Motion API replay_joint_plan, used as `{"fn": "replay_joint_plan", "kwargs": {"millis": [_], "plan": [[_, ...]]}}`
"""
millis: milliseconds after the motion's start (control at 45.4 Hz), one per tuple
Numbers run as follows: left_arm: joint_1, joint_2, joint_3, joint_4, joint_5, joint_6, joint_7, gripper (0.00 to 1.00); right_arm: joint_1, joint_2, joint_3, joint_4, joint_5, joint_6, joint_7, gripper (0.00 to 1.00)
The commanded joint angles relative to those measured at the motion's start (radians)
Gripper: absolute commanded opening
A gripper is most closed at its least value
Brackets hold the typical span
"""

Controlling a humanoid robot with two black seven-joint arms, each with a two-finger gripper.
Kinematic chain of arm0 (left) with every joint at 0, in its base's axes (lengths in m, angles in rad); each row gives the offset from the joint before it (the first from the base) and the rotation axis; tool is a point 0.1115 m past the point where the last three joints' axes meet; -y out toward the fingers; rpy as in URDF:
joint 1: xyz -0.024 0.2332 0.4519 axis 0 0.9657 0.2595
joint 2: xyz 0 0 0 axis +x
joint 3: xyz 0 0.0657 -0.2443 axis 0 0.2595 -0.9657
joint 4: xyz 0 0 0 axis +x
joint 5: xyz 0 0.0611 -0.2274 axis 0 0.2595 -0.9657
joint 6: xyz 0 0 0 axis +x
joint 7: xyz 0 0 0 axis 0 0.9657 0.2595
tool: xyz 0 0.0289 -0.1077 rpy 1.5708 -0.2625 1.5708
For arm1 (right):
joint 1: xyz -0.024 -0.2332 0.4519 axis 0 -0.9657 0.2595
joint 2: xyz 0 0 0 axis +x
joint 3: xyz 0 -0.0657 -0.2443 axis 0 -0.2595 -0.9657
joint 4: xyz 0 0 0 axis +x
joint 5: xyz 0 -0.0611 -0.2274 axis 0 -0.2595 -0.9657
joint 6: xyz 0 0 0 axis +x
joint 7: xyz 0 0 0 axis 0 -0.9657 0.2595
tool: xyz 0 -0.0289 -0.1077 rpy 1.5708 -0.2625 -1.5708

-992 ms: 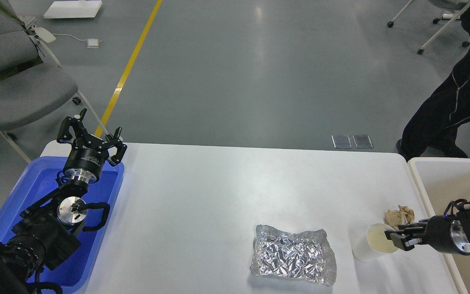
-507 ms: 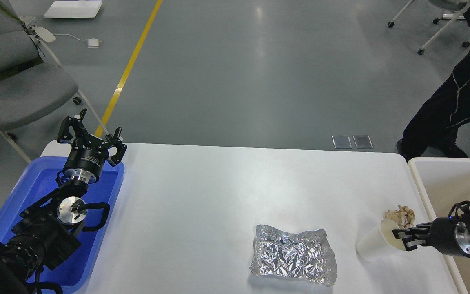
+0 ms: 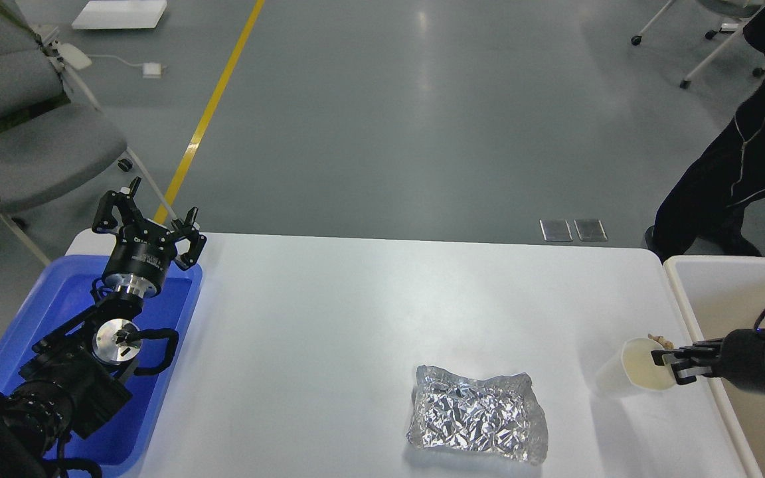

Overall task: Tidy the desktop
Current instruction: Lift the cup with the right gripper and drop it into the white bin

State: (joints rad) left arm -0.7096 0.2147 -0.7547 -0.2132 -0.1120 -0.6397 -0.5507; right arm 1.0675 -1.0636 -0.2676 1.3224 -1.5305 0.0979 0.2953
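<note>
Right now, step: the right arm has a paper cup off the tabletop (image 3: 369, 312) and, by my reading, is taking it to the bin.
Right gripper (image 3: 667, 365): clamped on the rim of the white paper cup (image 3: 628, 375), one finger inside the mouth, one outside.
Cup: tipped on its side near the tabletop's right edge, its long axis roughly along the front edge, mouth toward the gripper, base pointing left.
Key relation: the cream-white bin (image 3: 688, 292) lies directly right of the cup, just past the right edge; the move I expect is a short carry that way, over the bin's wall.
Crumpled paper (image 3: 658, 340): a scrap showing just behind the cup's rim, mostly hidden.
Foil bag (image 3: 477, 421): flat near the front edge, left of the cup, long axis along that edge; the right arm is far nearer to it.
Left gripper (image 3: 147, 216): fingers spread apart, holding nothing, above the far end of the blue tray (image 3: 37, 312) at the far left corner.
Risk: a rim pinch may let the cup swing or slip.
</note>
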Motion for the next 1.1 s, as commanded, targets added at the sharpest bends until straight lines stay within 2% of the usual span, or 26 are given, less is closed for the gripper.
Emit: {"fn": "replay_joint_plan", "kwargs": {"millis": [0, 265, 551, 727, 904, 1080], "plan": [[0.001, 0.000, 0.000, 0.000, 0.000, 0.000, 0.000, 1.00, 0.156, -0.137, 0.001, 0.138, 0.015, 0.108, -0.001, 0.00], [0.001, 0.000, 0.000, 0.000, 0.000, 0.000, 0.000, 1.00, 0.350, -0.234, 0.004, 0.152, 0.044, 0.229, 0.001, 0.00], [0.001, 0.000, 0.000, 0.000, 0.000, 0.000, 0.000, 1.00, 0.373, -0.305, 0.013, 0.109, 0.167, 0.227, -0.007, 0.00], [-0.001, 0.000, -0.002, 0.000, 0.000, 0.000, 0.000, 1.00, 0.365, -0.317, 0.004, 0.086, 0.176, 0.223, -0.008, 0.00], [-0.001, 0.000, -0.002, 0.000, 0.000, 0.000, 0.000, 1.00, 0.355, -0.400, -0.007, 0.078, 0.176, 0.223, -0.008, 0.00], [-0.001, 0.000, -0.002, 0.000, 0.000, 0.000, 0.000, 1.00, 0.342, -0.404, -0.010, 0.063, 0.181, 0.224, -0.012, 0.00]]}}
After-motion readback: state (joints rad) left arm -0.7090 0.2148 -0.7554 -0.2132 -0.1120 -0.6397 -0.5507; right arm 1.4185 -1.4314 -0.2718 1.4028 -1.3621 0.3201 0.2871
